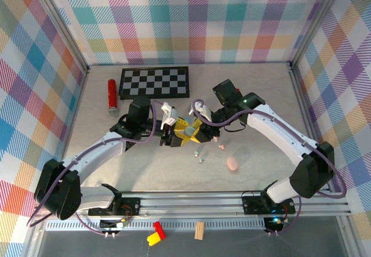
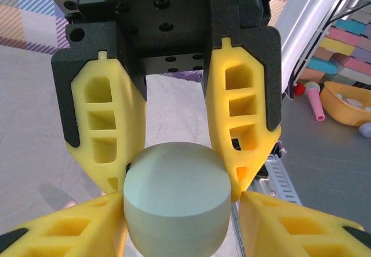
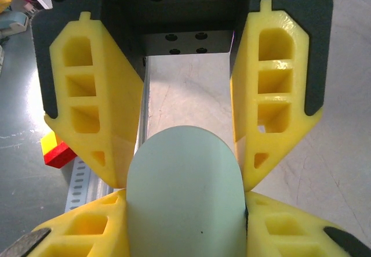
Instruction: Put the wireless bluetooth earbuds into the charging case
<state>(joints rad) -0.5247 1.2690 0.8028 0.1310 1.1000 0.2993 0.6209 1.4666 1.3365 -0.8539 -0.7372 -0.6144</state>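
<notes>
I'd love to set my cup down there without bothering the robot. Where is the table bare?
Bare: the far right corner between the checkerboard and the right wall, and the near middle between the left arm and the pink case. Crowded: the centre, where the left gripper and right gripper clamp the green case, earbuds lying beside.

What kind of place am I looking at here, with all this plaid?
Probably a robot test booth: plaid walls on a metal frame, left arm and right arm bolted to one rail, a checkerboard prop on the table.
</notes>
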